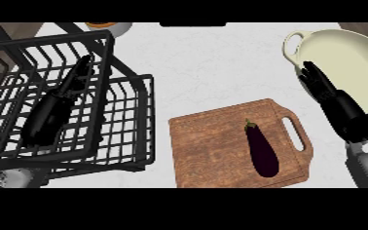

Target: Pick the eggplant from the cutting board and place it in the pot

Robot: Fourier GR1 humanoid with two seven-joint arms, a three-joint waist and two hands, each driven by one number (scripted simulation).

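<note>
A dark purple eggplant lies on the wooden cutting board, right of the board's middle, stem end pointing away from me. The cream pot stands at the far right, its handle loop toward the counter's middle. My right hand hovers open between the board and the pot, fingers straight and reaching over the pot's near rim. It holds nothing. My left hand rests open at the left, over the black wire rack.
A black wire dish rack fills the left side of the counter. A bowl with something orange-brown inside peeks in at the top left. White counter lies between the rack, the board and the pot.
</note>
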